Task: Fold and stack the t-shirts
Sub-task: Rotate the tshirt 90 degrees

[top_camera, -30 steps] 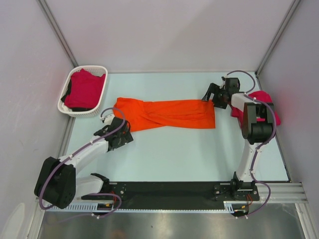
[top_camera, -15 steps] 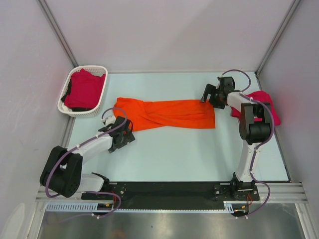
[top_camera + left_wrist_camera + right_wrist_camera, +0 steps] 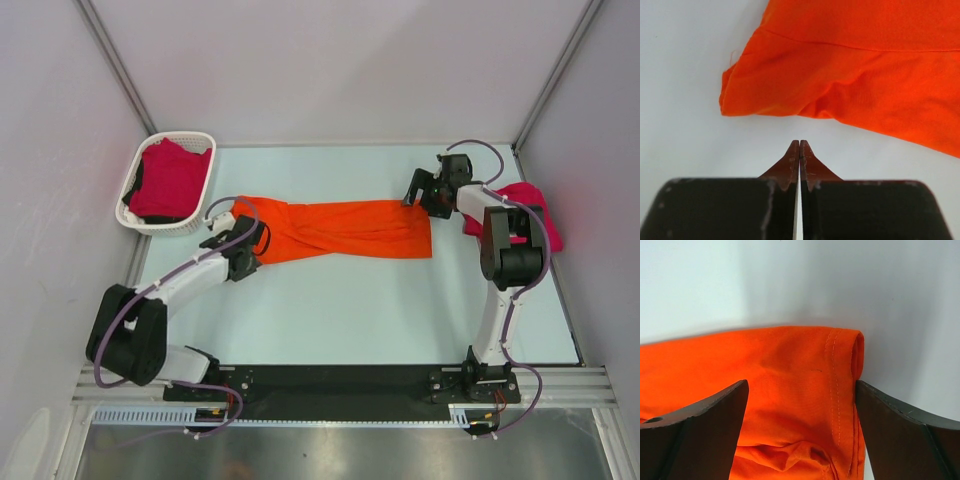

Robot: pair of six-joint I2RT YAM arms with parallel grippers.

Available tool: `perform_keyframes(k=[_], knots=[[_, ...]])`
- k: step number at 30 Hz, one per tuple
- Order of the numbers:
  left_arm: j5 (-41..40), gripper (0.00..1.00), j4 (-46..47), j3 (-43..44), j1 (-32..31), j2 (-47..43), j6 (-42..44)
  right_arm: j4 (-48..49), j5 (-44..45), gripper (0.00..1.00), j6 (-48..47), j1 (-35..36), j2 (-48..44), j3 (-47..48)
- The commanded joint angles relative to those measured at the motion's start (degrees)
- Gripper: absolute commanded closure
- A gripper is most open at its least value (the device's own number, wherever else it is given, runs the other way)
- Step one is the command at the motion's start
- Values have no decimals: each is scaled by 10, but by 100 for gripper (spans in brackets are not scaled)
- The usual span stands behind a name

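Orange tee (image 3: 340,230): R claw (image 3: 801,386) astride, L claw (image 3: 799,143) closed.

A white lattice basket (image 3: 168,228) sits at the pale table's (image 3: 360,310) far-left corner.

Crimson shirt (image 3: 527,192) at right mostly hidden behind right arm (image 3: 510,245). Orange shirt (image 3: 865,75) runs off left wrist frame, top and right. Dark item (image 3: 141,178) in basket (image 3: 180,228): can't identify.
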Motion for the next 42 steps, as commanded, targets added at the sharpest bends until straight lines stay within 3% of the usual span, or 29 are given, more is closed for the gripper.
perform_keyframes(k=[1,8,11,12,13,16,20,22,23,26,37,42], knots=[[21,100,-13,39,-1,38,38,-7,-14,9,-5,0,1,18],[-14,100,-81,52,3,78,13,-5,-18,11,-4,-3,0,14],[-22,100,-94,69,10,85,4,-8,-38,39,-3,-5,5,18],[-23,100,-96,74,11,91,3,-13,-39,55,-2,-5,8,21],[-23,100,-100,82,14,98,7,-21,-38,62,-2,-4,11,30],[-45,100,-133,127,17,143,12,-52,3,66,-2,4,14,40],[-57,100,-148,166,21,187,17,-93,125,67,-18,31,7,52],[-55,100,-146,172,25,207,24,-135,211,79,-29,56,12,68],[-57,100,-150,184,26,214,29,-151,241,90,-31,64,16,91],[-80,100,-179,210,28,244,30,-223,351,100,-30,93,36,129],[-122,100,-211,273,63,289,36,-325,470,100,-4,129,86,125],[-123,100,-210,315,73,344,54,-366,477,100,5,141,113,116]])
